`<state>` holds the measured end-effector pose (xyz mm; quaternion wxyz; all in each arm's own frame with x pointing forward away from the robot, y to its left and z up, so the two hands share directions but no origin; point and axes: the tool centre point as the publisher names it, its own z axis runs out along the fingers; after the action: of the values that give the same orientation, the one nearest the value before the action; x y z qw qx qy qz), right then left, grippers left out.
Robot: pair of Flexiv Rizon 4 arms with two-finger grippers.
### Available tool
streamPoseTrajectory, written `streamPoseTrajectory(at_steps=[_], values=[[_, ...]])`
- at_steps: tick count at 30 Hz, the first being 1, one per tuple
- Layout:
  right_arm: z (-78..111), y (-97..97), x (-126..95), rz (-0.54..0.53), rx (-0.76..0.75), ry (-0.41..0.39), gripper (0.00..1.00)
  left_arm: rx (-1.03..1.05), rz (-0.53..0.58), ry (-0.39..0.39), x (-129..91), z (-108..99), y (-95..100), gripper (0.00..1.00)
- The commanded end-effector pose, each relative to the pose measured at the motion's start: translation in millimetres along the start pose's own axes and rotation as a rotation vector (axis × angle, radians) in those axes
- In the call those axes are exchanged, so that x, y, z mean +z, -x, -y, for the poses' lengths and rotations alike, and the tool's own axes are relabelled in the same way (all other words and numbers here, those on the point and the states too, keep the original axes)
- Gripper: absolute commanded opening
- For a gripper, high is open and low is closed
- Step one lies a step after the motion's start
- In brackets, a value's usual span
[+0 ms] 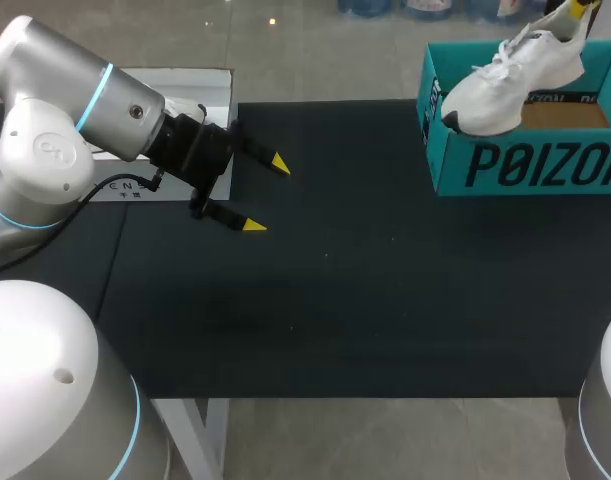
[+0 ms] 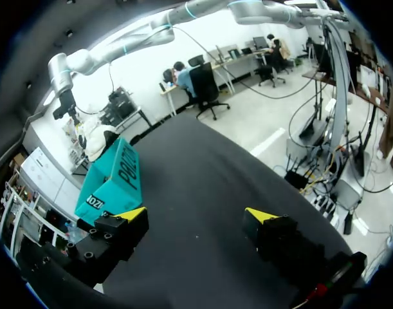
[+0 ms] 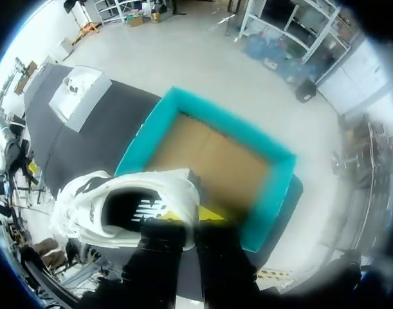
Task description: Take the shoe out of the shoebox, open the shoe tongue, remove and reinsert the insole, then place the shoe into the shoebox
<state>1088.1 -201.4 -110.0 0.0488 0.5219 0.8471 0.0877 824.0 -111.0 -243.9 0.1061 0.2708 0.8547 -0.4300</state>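
Observation:
A white sneaker (image 1: 510, 78) hangs tilted over the open teal shoebox (image 1: 505, 165) at the table's far right corner. My right gripper (image 1: 573, 18) is shut on the rim of the shoe's heel. In the right wrist view the sneaker (image 3: 128, 209) sits between the fingers of the right gripper (image 3: 188, 220), with the shoebox (image 3: 202, 122) and its brown bottom underneath. My left gripper (image 1: 265, 196) hovers open over the left part of the table and holds nothing. From the left gripper (image 2: 196, 215), the shoebox (image 2: 112, 180) and the sneaker (image 2: 98, 143) lie far ahead.
A white box (image 1: 200, 95) stands at the table's back left, partly behind my left arm. The black table surface (image 1: 385, 290) stretches between my left gripper and the shoebox.

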Motion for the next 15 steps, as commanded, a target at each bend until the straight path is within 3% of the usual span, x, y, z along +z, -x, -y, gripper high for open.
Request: streamPoseTrajectory(at_steps=[1,12,15], values=[[5.2,-5.0,-0.8,0.060,0.429,0.035,0.00,0.000,-0.003,0.002,0.1,-0.1,0.6,1.00],[5.2,-5.0,-0.8,0.060,0.429,0.035,0.00,0.000,-0.003,0.002,0.1,-0.1,0.6,1.00],[-2.7,10.1,5.0,0.095,0.549,0.080,0.00,0.000,-0.003,0.002,0.1,-0.1,0.6,1.00]])
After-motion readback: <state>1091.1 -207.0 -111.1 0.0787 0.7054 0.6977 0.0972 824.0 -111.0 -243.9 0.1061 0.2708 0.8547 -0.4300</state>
